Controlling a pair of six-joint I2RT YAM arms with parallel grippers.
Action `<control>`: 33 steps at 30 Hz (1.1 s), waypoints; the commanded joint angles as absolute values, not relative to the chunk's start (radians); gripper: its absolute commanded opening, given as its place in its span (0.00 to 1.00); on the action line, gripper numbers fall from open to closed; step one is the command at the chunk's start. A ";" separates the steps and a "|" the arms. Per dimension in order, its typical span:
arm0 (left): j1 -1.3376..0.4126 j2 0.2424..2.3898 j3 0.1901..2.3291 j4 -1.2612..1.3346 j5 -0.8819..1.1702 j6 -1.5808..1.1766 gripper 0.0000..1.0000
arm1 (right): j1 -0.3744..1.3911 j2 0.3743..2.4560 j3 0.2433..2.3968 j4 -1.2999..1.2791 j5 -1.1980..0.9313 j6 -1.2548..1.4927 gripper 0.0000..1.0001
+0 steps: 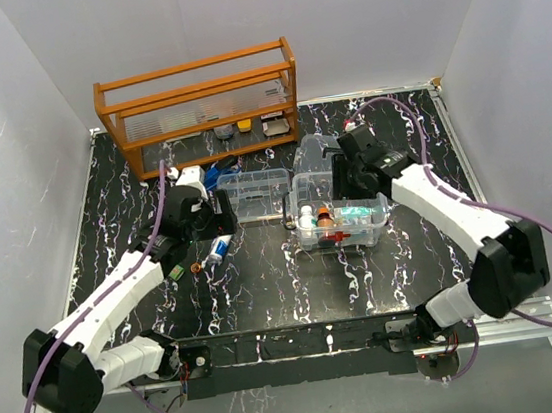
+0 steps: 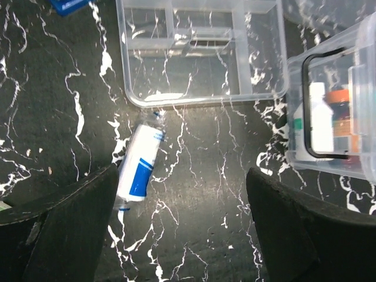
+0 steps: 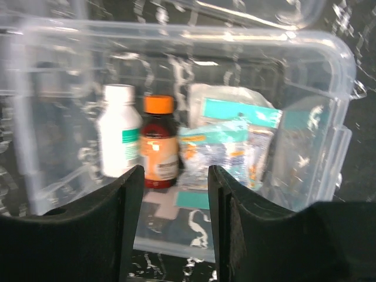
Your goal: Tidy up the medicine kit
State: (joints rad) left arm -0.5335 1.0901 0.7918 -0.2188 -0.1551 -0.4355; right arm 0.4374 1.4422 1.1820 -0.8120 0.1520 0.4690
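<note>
Jaws apart on both: left gripper (image 2: 182,176) above blue-white tube (image 2: 139,164), right gripper (image 3: 175,176) over medicine kit (image 3: 320,135); writing unreadable

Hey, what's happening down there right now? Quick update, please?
Left tool open, hovering near a loose tube. Right tool open above kit box, bottles inside. Tray insert sits outside. Nothing blocking.
</note>
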 commanded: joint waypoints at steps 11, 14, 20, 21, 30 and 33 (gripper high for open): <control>-0.489 1.549 0.991 -0.500 -0.089 -0.468 0.67 | 0.439 1.181 1.098 -0.417 -0.181 0.500 0.48; -0.485 1.619 1.032 -0.520 -0.091 -0.445 0.64 | 0.439 1.157 1.066 -0.386 -0.208 0.504 0.48; -0.480 1.686 1.079 -0.559 -0.150 -0.400 0.54 | 0.438 1.128 1.021 -0.379 -0.212 0.505 0.48; -0.480 1.689 1.082 -0.562 -0.155 -0.392 0.50 | 0.438 1.125 1.014 -0.377 -0.213 0.507 0.48; -0.480 1.612 1.068 -0.531 -0.091 -0.240 0.18 | 0.438 1.120 1.002 -0.339 -0.255 0.561 0.47; -0.480 1.531 1.049 -0.517 -0.017 -0.170 0.15 | 0.438 1.130 1.003 -0.313 -0.318 0.578 0.48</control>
